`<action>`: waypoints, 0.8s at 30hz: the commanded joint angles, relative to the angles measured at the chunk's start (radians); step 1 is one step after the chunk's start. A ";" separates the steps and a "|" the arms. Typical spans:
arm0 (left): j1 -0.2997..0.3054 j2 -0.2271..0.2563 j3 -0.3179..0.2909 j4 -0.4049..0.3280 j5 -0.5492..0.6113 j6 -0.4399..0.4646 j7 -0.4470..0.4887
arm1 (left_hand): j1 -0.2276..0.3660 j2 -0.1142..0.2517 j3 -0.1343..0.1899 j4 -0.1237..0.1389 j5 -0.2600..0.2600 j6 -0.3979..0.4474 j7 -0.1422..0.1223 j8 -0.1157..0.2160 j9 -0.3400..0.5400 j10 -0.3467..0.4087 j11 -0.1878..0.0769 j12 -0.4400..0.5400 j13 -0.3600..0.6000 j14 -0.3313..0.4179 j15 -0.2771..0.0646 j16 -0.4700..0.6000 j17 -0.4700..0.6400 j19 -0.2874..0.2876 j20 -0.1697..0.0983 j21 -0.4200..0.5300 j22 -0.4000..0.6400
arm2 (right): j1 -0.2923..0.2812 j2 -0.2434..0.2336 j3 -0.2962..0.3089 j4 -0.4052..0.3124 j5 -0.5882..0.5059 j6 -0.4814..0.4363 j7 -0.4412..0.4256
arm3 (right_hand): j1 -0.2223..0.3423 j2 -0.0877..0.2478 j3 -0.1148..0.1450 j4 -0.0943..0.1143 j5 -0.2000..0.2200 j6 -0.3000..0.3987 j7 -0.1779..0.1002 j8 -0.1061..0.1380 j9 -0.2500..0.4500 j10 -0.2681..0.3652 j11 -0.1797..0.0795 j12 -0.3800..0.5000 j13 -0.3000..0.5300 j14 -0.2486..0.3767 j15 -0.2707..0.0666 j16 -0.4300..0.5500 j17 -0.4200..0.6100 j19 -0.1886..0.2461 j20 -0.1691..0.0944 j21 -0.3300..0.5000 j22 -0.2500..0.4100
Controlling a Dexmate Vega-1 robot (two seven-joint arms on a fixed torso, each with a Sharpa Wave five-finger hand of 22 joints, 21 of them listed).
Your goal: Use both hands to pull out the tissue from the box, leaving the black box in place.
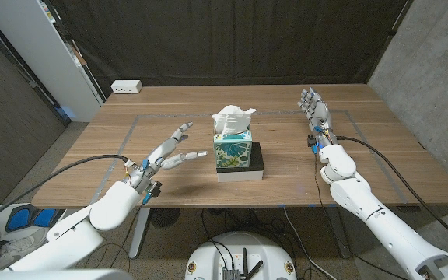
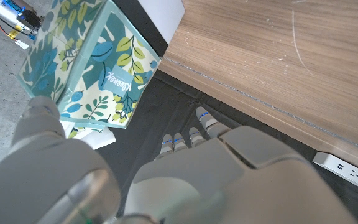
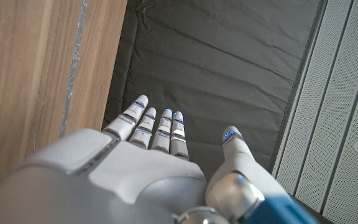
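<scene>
White crumpled tissue atop floral teal cardboard box: just right of empty, spread left hand; well left of empty, extended right hand.

You had a teal tissue box patterned with green, blue and white leaves, a white tissue on top, and a black box with a white base beneath. The table was brown wood; both hands were silver-grey.

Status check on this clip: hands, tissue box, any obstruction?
Left hand open beside tissue box, not touching. Right hand open, off to the side. Tissue still in box atop black box. Nothing in the way.
</scene>
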 commanded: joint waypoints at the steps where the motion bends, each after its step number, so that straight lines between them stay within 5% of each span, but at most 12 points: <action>1: -0.073 0.038 0.036 0.004 -0.041 0.018 -0.088 | 0.016 -0.001 -0.009 -0.001 0.005 -0.180 0.014 0.013 0.003 -0.069 0.008 0.008 0.003 0.016 0.001 0.002 0.002 0.018 -0.001 0.000 0.003 | -0.019 -0.012 0.002 -0.031 -0.024 0.014 -0.006 | -0.005 0.001 0.004 -0.007 -0.001 0.005 0.001 0.008 0.003 0.009 0.000 0.006 0.005 0.008 0.000 0.003 0.002 0.005 0.004 0.008 0.002; 12: -0.130 0.072 0.066 0.015 -0.075 0.022 -0.137 | 0.038 -0.002 -0.024 -0.002 0.009 -0.136 0.020 0.026 0.002 -0.022 0.013 0.016 0.003 0.052 0.004 0.003 0.002 0.046 -0.002 -0.001 0.002 | -0.039 -0.017 0.008 -0.059 -0.039 0.021 -0.018 | -0.006 0.000 0.003 -0.009 -0.001 0.006 0.002 0.008 0.003 0.012 0.000 0.006 0.005 0.009 0.001 0.003 0.002 0.005 0.005 0.008 0.002; 24: -0.218 0.111 0.117 0.034 -0.100 0.030 -0.206 | 0.070 -0.002 -0.041 -0.003 0.015 -0.128 -0.012 0.026 0.003 -0.019 0.010 0.004 0.003 0.048 0.007 -0.010 0.002 0.042 0.004 -0.015 0.002 | -0.049 -0.018 0.011 -0.071 -0.056 0.021 -0.033 | -0.006 0.000 0.001 -0.011 -0.001 0.009 0.005 0.008 0.003 0.014 0.001 0.006 0.005 0.011 0.002 0.003 0.002 0.005 0.007 0.008 0.002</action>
